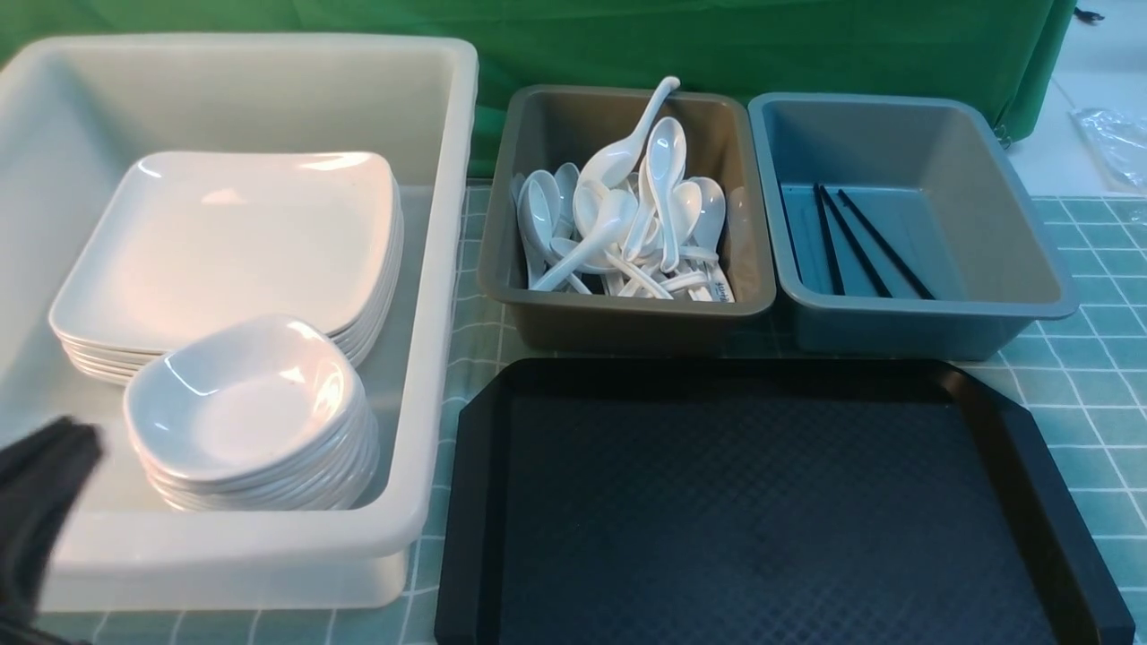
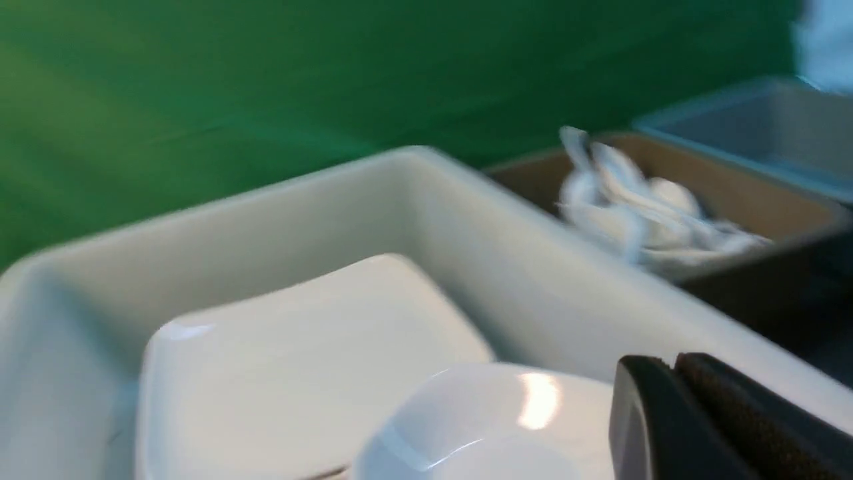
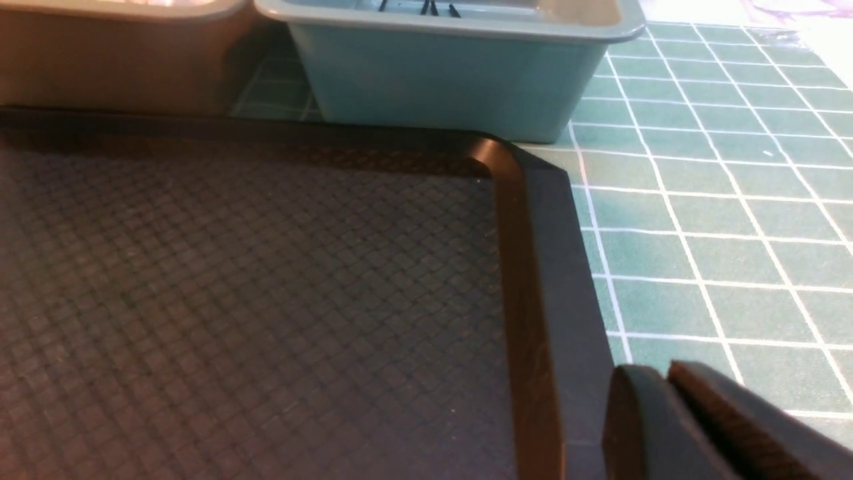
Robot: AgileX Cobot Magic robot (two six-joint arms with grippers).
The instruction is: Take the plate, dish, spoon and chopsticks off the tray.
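The black tray (image 1: pixel 780 511) lies bare in front of me; nothing rests on it. Its corner also shows in the right wrist view (image 3: pixel 533 267). The plates (image 1: pixel 233 242) are stacked in the white tub, with a stack of dishes (image 1: pixel 246 403) in front of them. The spoons (image 1: pixel 627 224) are piled in the brown tub. The chopsticks (image 1: pixel 860 242) lie in the blue-grey tub. My left gripper (image 2: pixel 670 365) is shut and empty, left of the dishes (image 2: pixel 480 427) near the white tub's front left; it shows blurred in the front view (image 1: pixel 54 466). My right gripper (image 3: pixel 663 370) is shut and empty by the tray's right rim.
The white tub (image 1: pixel 439 358) stands left of the tray. The brown tub (image 1: pixel 627 313) and the blue-grey tub (image 1: pixel 932 313) stand side by side behind the tray. A green checked cloth (image 1: pixel 1084 376) covers the table, and a green backdrop hangs behind.
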